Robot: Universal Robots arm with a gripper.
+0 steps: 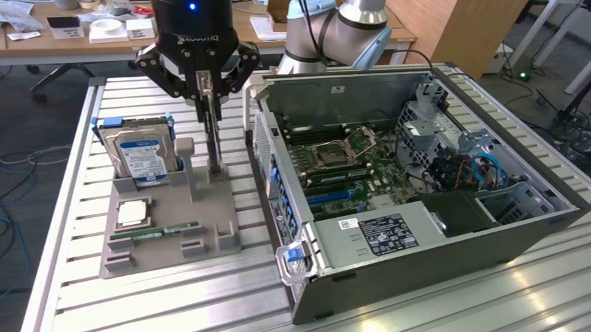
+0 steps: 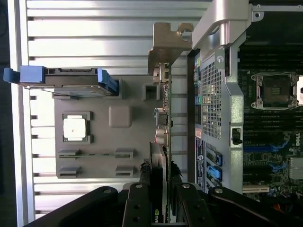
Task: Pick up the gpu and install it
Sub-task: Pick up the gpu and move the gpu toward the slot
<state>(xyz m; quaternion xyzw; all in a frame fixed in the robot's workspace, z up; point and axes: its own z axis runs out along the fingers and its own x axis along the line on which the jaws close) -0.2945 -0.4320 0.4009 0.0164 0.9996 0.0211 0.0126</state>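
The gripper [image 1: 212,102] is built in black, with angular linked fingers [image 1: 162,69] fitted below a cylindrical body [image 1: 194,24]. White lettering [image 1: 196,39] is printed across that body, and a blue light [image 1: 192,7] is lit above it. Round pins [image 2: 138,187] are set into the matte black finger links [image 2: 136,208]. The arm [image 1: 356,24] is finished in silver-grey and is closed by a rounded grey joint cap [image 1: 303,61].

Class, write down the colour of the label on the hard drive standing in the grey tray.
Blue and white; the hard drive shows best in the exterior view.
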